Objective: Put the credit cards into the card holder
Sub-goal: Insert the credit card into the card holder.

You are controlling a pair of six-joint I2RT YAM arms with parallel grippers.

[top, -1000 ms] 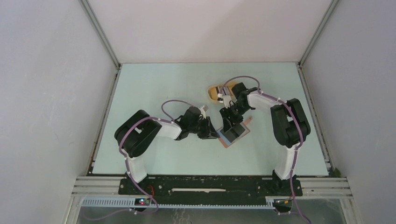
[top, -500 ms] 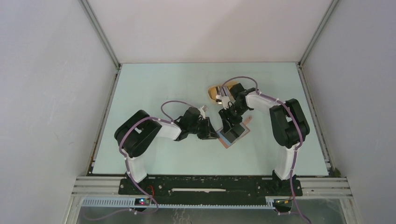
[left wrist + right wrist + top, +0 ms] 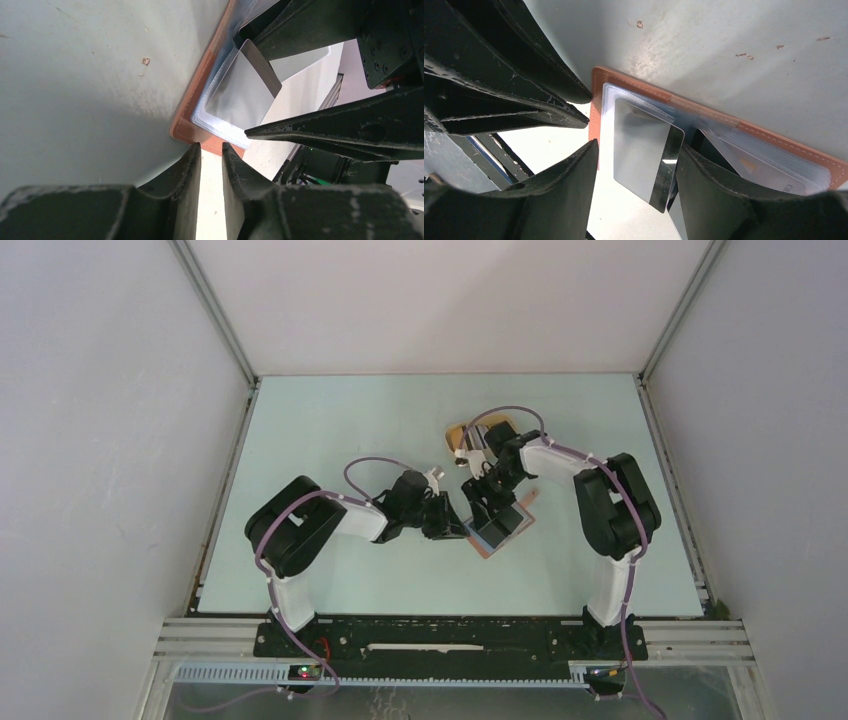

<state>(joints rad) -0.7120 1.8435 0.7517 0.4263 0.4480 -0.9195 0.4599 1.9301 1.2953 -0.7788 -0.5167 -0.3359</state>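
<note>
Bracing looks the purpose of the left claw, clenched nearly shut against a corner of the open reddish-brown leather card holder, while the right claw, grip unclear, flanks a silver-grey dark-striped plastic credit card angled into its clear pocket.

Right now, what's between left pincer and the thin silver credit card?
Only the rim of the reddish-brown leather card holder and its clear pocket edge; left wrist view.

Yellow oval tray at far side of pale-green table; brown specks.
</note>
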